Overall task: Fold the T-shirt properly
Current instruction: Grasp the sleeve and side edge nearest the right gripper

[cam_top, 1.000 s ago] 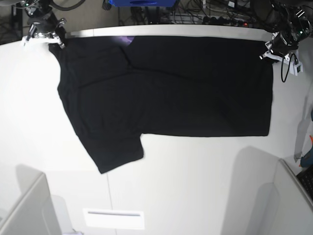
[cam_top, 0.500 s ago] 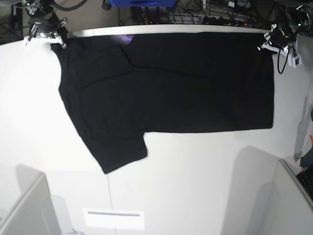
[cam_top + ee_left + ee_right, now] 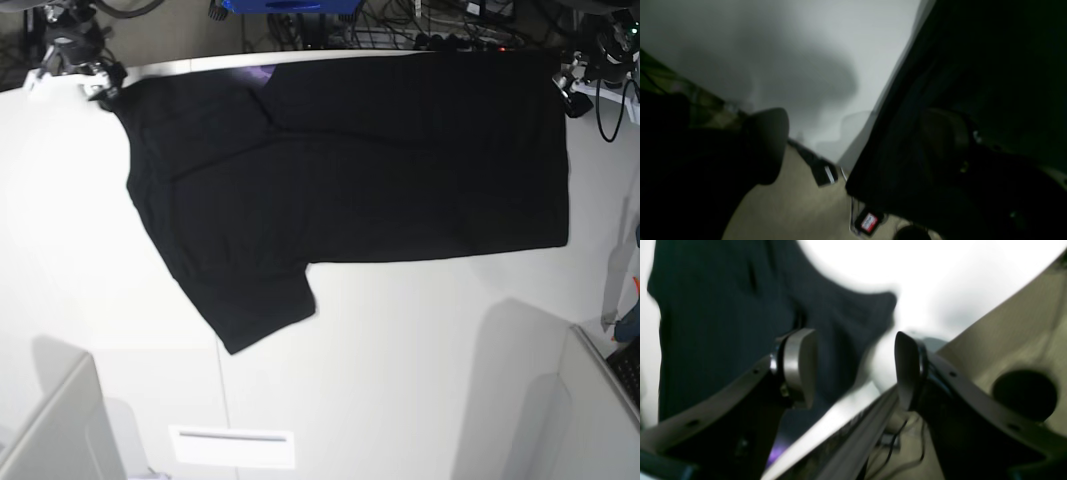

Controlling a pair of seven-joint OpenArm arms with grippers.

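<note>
The black T-shirt (image 3: 350, 170) lies spread flat on the white table (image 3: 400, 360), its far edge along the table's back edge and one sleeve (image 3: 255, 305) pointing to the front left. A bit of purple print (image 3: 255, 78) shows at the collar. My right gripper (image 3: 72, 70) hovers at the shirt's back left corner; the right wrist view shows this gripper (image 3: 853, 368) open, with the shirt (image 3: 723, 306) lying below it. My left gripper (image 3: 580, 78) is at the back right corner, and in its own view it (image 3: 855, 143) is open beside the shirt's edge (image 3: 973, 66).
Cables and a power strip (image 3: 450, 40) run behind the table's back edge. Grey panels stand at the front left (image 3: 50, 430) and front right (image 3: 590, 420). A white label (image 3: 232, 447) lies near the front edge.
Both grippers have gone from shut to open and let go of the shirt's far corners. The shirt has slid toward the back edge, and both grippers have moved slightly apart.
</note>
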